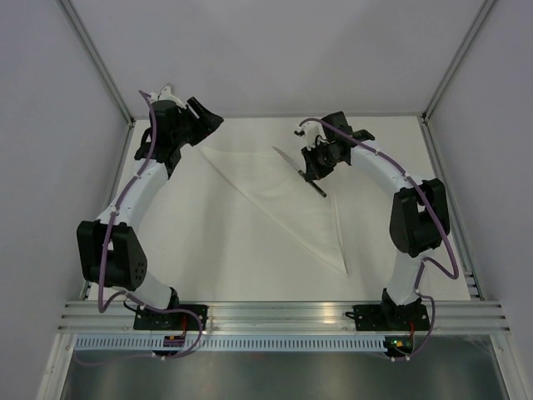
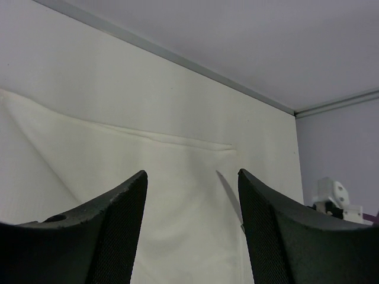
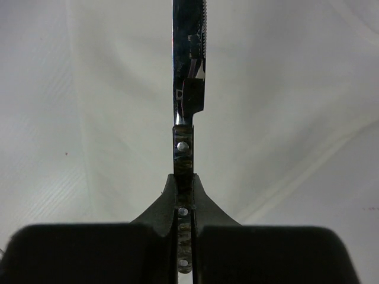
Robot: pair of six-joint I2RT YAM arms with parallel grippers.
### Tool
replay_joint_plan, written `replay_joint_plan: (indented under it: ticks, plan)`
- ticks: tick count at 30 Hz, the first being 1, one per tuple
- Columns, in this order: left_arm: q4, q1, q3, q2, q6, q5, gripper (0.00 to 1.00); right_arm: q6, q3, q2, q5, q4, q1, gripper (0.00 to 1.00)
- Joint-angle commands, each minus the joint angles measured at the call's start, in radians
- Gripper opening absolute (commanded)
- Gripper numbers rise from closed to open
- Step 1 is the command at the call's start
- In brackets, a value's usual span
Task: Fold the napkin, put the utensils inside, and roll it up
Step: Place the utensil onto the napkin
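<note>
Right claw [image 3: 183,195] is pinching the knife [image 3: 188,59] by its dark handle, blade pointing 10 o'clock over the napkin [image 1: 283,204]. Left claw [image 2: 192,174] is hanging spread near its 10 o'clock corner. Napkin is lying as a folded triangle mid-bench [image 1: 208,258].

napkin [image 1: 291,208] folded into a white triangle, flat mid-table, long edge running far-left to near-right. knife [image 3: 188,71], silver blade, dark handle pinched in right gripper [image 3: 185,195], above napkin's far side.
</note>
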Motion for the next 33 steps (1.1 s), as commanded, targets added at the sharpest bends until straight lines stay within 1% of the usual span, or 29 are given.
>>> replay_joint_plan:
  ticks: [1,6,9,14,17,23,33]
  plan:
    - [-0.034,-0.015,-0.011,-0.097,-0.004,-0.01,0.68,0.138,0.072,0.044,0.014,0.047,0.057,0.0]
    - [-0.064,-0.02,-0.035,-0.157,0.004,-0.031,0.69,0.233,0.095,0.105,0.023,0.099,0.15,0.0]
    - [-0.08,-0.023,-0.046,-0.184,0.007,-0.036,0.7,0.256,0.098,0.128,0.039,0.118,0.202,0.0]
    - [-0.083,-0.026,-0.07,-0.218,0.009,-0.036,0.7,0.256,0.104,0.177,0.074,0.139,0.287,0.0]
    - [-0.087,-0.026,-0.078,-0.233,0.015,-0.036,0.7,0.258,0.103,0.209,0.097,0.156,0.314,0.0]
    - [-0.09,-0.026,-0.101,-0.243,0.018,-0.036,0.7,0.302,0.091,0.249,0.117,0.205,0.321,0.0]
    - [-0.086,-0.026,-0.117,-0.241,0.027,-0.03,0.7,0.307,0.055,0.279,0.122,0.231,0.322,0.0]
